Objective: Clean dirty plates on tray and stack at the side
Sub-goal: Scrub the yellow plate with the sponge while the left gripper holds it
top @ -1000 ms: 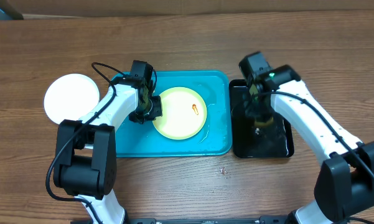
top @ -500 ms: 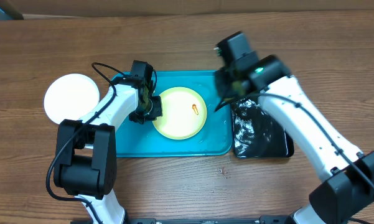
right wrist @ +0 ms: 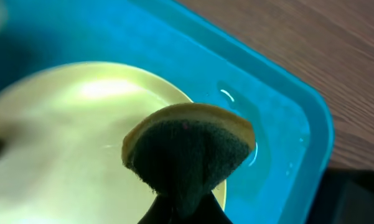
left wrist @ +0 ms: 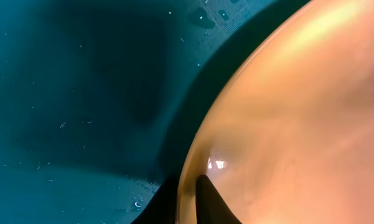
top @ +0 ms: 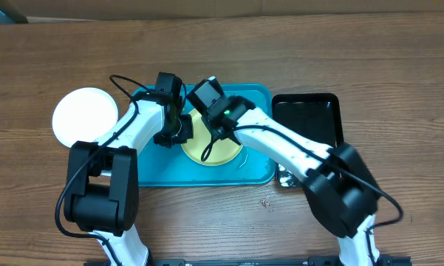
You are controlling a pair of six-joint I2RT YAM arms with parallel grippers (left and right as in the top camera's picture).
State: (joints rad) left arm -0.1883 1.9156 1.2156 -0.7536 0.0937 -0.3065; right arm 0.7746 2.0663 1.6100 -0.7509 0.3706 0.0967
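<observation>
My left arm (top: pixel 125 125) and right arm (top: pixel 281 144) wear white shells with black joints; a thin black cable (top: pixel 125 83) loops off the left.

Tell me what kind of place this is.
Probably a robotics lab bench staged as a dishwashing station, not a real kitchen: a bare wooden table, a turquoise tray holding a pale yellow-green plate, a sponge in the right arm's jaws, no sink in view.

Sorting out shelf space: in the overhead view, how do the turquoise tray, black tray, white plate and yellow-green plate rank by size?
1. turquoise tray
2. black tray
3. white plate and yellow-green plate: these look about alike, and the yellow-green one is partly covered, so I won't rank them.
</observation>
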